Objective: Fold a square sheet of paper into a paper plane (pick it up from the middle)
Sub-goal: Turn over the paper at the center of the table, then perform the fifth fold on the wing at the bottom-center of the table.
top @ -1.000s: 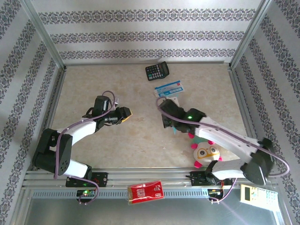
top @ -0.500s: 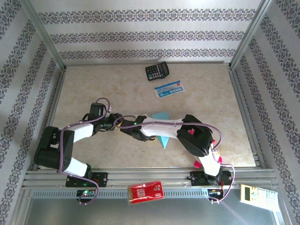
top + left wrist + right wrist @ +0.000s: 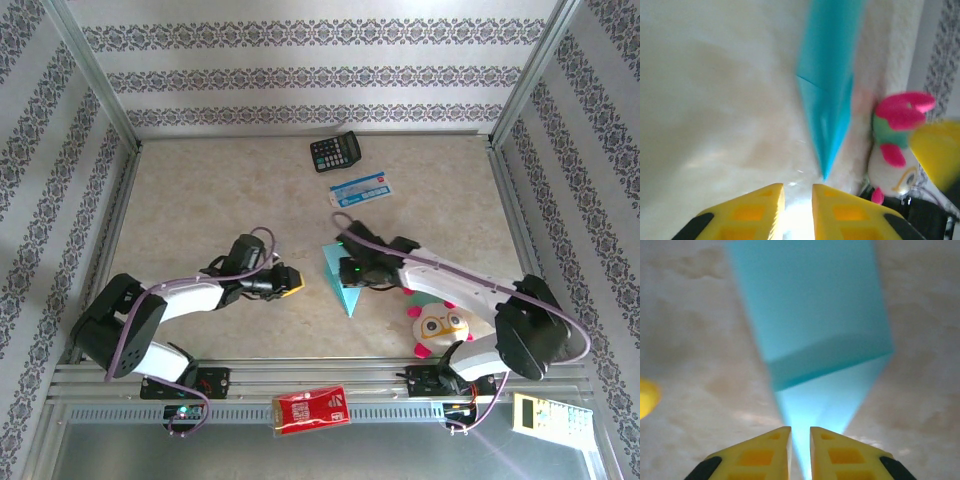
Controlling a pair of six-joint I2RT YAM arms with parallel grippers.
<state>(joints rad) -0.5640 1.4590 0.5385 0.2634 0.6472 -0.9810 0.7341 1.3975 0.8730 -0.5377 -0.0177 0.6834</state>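
Where the bench's middle gives way toward its near edge, the slim pointed dart of light turquoise paper [image 3: 346, 297] is seen lying flat, tip toward the near edge. The right gripper [image 3: 347, 271] is held over the dart; its yellow fingers [image 3: 765, 452] are nearly together, paper showing in the slit, though a pinch cannot be told. The left gripper [image 3: 296, 284] is set just beside the dart, toward the left edge, slightly parted, nothing held. A white-and-pink plush toy [image 3: 440, 325] is noted nearer the right edge.
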